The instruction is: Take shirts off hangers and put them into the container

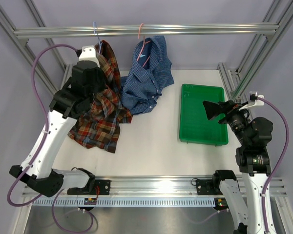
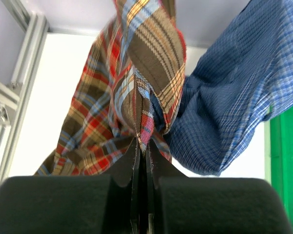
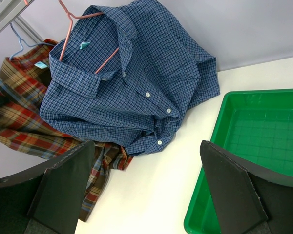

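- The left gripper (image 2: 142,146) is pinched tight on a fold of the plaid shirt (image 2: 102,112).
- The right gripper (image 3: 146,146) is spread wide and holds nothing; the blue shirt (image 3: 132,83) is at its eleven o'clock and the green tray (image 3: 219,122) at three.

You can read nothing here: the teal neck tag (image 3: 83,45) on the blue shirt (image 3: 136,87) is too small to make out.

From above, your rail (image 1: 185,30) runs across the top of the frame. The left shirt (image 1: 100,122) hangs from it on the left hanger (image 1: 96,33) at upper left. The right shirt (image 1: 146,83), on the right hanger (image 1: 140,30), touches it at upper centre. The tray (image 1: 200,117) lies on the table (image 1: 151,151), right of centre, apart from both.
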{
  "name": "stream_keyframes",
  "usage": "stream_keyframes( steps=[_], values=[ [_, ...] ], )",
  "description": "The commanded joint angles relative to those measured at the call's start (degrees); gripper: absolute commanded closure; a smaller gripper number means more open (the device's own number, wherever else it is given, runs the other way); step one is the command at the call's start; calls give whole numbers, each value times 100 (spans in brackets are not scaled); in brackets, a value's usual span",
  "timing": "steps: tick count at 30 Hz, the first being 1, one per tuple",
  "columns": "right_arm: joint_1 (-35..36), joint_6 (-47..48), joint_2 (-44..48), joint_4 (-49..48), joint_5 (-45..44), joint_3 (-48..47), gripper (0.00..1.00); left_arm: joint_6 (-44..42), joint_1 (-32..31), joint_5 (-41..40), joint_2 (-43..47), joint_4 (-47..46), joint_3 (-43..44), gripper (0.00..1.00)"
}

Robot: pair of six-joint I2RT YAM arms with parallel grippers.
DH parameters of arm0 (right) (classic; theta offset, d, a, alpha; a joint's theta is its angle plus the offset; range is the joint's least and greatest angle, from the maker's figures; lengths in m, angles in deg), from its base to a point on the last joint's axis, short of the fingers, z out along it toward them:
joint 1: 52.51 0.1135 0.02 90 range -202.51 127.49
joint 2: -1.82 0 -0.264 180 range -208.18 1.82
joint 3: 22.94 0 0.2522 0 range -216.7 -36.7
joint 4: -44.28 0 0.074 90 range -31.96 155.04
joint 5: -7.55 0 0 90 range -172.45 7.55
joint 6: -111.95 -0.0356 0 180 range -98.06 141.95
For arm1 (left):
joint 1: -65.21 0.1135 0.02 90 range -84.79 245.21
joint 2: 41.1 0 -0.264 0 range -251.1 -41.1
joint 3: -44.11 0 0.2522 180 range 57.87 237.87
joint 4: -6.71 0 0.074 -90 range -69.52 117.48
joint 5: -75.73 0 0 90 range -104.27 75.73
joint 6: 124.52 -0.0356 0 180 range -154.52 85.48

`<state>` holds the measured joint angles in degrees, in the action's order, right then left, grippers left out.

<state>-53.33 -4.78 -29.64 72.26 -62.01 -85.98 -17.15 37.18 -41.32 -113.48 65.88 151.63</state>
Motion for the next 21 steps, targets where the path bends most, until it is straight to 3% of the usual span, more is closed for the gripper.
stream_keyframes(
  steps=[1,12,21],
  values=[
    [-24,88,61,-15,-41,-100,1,-277,17,-73,-258,-94,931,100],
    [-24,158,-9,108,47,-328,0,-497,702,902,-1672,750,3059,100],
    [-24,176,-18,116,38,-320,1,-559,1177,1632,-2289,750,3060,100]
  ],
)
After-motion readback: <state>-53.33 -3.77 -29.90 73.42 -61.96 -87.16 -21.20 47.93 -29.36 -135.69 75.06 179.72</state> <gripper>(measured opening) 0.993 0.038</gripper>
